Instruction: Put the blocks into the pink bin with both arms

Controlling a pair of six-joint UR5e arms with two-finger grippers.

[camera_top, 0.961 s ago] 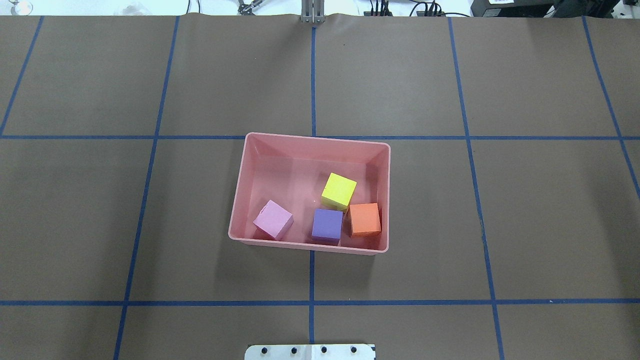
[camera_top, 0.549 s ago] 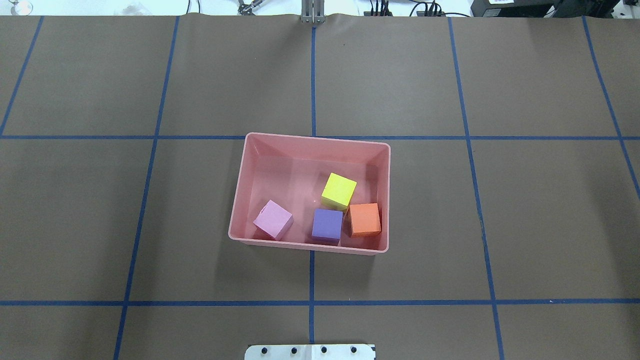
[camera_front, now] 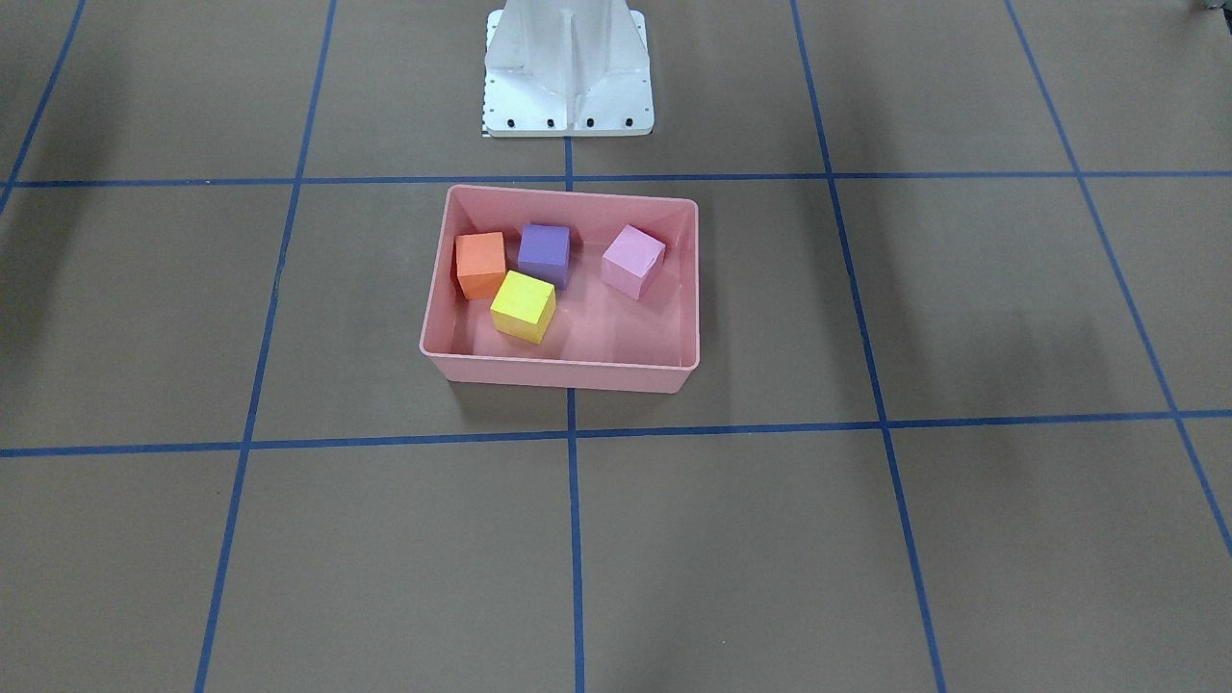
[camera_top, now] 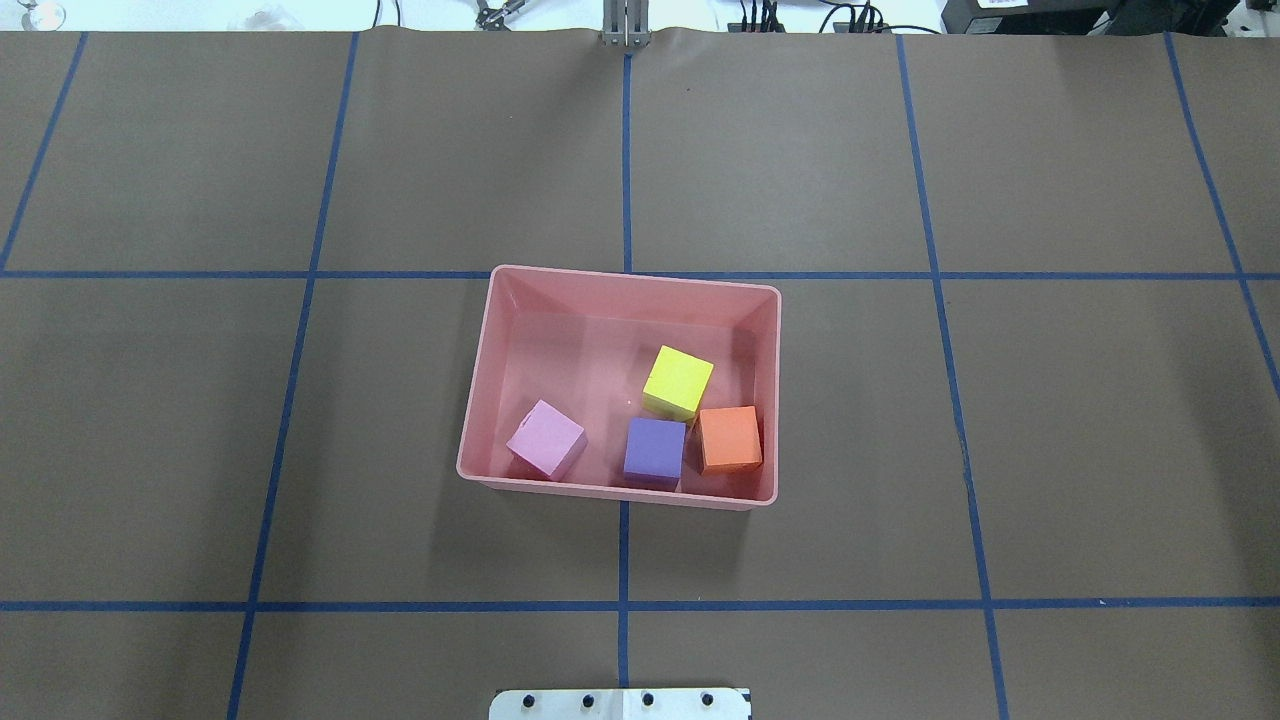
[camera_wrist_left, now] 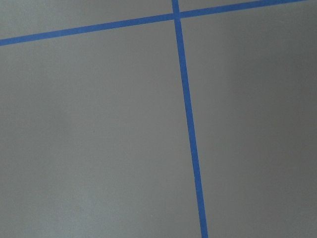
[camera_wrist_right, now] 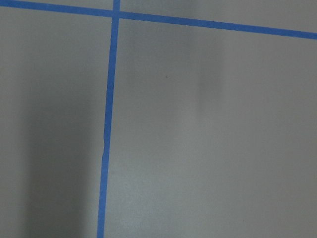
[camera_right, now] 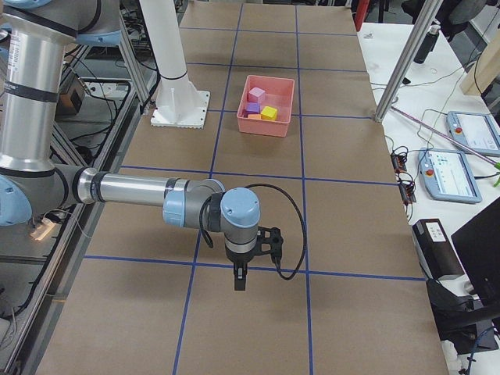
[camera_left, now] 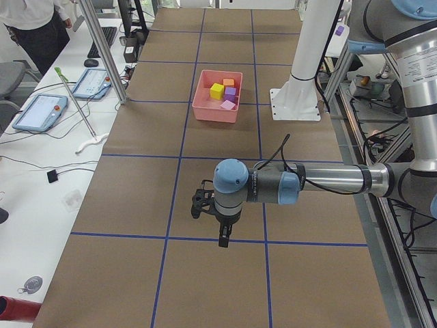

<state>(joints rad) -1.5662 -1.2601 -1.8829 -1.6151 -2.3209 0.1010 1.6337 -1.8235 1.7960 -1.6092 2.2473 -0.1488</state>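
Note:
The pink bin (camera_top: pixel 630 278) sits at the table's middle; it also shows in the front-facing view (camera_front: pixel 558 372). All four blocks lie inside it: yellow (camera_top: pixel 678 382), purple (camera_top: pixel 655 450), orange (camera_top: pixel 730 438) and light pink-lilac (camera_top: pixel 545 438). Both arms are off to the table's ends, far from the bin. The left gripper (camera_left: pixel 223 236) shows only in the exterior left view and the right gripper (camera_right: pixel 239 277) only in the exterior right view, each pointing down over bare table. I cannot tell whether they are open or shut. The wrist views show only brown table and blue tape.
The white robot base (camera_front: pixel 568 87) stands just behind the bin. Blue tape lines grid the brown table. Metal posts (camera_right: pixel 402 66), tablets (camera_left: pixel 37 113) and cables lie on the side benches, and a person (camera_left: pixel 37 27) stands at the far corner.

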